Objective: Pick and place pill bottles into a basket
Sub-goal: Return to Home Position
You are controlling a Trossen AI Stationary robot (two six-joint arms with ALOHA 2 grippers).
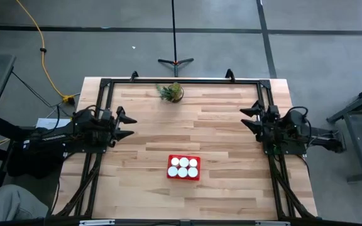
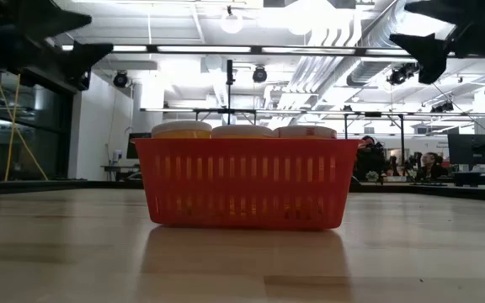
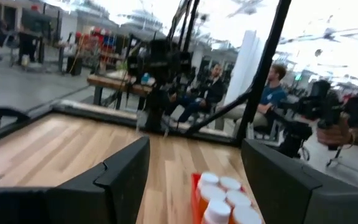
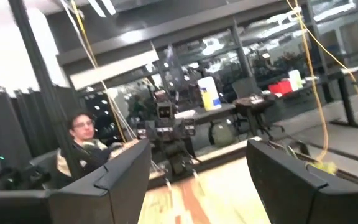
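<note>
Located basket (image 1: 184, 177) on the surface (image 1: 231, 188), between the two arms, toward the near edge from both and well apart from either. Read its long axis as running arm to arm: three bottles along, two across.

Counted pill bottles (image 1: 184, 162) from above: six white caps, all upright inside the basket, packed close. Saw none loose on the surface. Checked at table height: three caps showing above the red rim, the others hidden behind them.

Found left gripper (image 1: 131, 126) over the left side of the surface, spread wide, nothing held. Found right gripper (image 1: 243, 118) opposite, over the right side, likewise spread and empty. Judged neither arm clearly nearer, with the basket roughly midway. In the left wrist view, saw the basket ahead past the spread fingers (image 3: 120, 180). Saw no basket in the right wrist view.

Tallied: one basket, six bottles, two grippers, one small potted plant (image 1: 170, 92) near the far edge, well apart from the basket.

Judged placing complete. Expect next move to need only retraction of both arms away from the basket. Expect little contact risk if paths keep wide of it.
</note>
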